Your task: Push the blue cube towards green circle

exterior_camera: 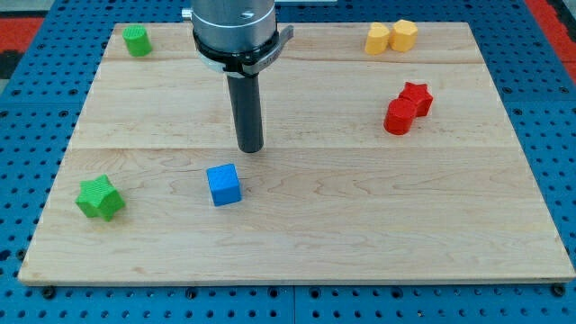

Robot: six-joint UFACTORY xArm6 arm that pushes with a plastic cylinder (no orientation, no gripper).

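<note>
Tip sits at blue cube's 1 o'clock; no claw. Pushing now sends cube away from green circle.

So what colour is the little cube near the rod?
Blue. The cube sits just below and left of my tip, clear in the camera view.

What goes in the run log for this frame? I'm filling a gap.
tip: above-right of blue cube, apart | green circle: top left | cube: not yet pushed
</note>
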